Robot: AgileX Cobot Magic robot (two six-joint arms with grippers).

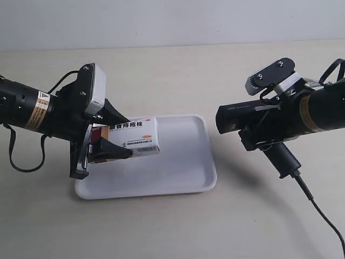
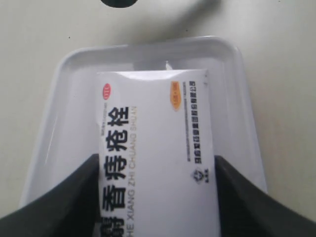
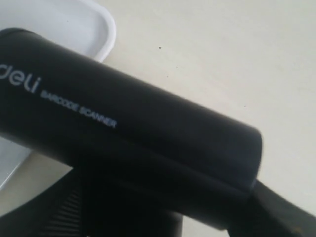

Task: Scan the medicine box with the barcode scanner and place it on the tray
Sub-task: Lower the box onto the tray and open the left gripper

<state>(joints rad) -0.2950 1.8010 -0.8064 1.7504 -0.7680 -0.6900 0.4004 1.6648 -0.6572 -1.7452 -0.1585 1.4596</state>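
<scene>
On my left arm, the gripper (image 1: 99, 148) is clamped on the medicine box (image 1: 135, 137), its dark fingers (image 2: 59, 197) pressing both long sides. The box hangs over the near-left part of the tray (image 1: 188, 178), above its floor rather than resting on it as far as I can tell, with its long axis running out from the jaws toward the tray's far end and its printed face turned toward the exterior camera.

Moving right, past the bare half of the tray, my right arm holds the barcode scanner (image 1: 242, 116). The wrist view is filled by its black head (image 3: 128, 133), so I judge the right gripper closed on it, though the fingertips themselves are hidden. The head points across at the box, well apart from it.

What matters next, I think, is for the left arm to lower the box.
</scene>
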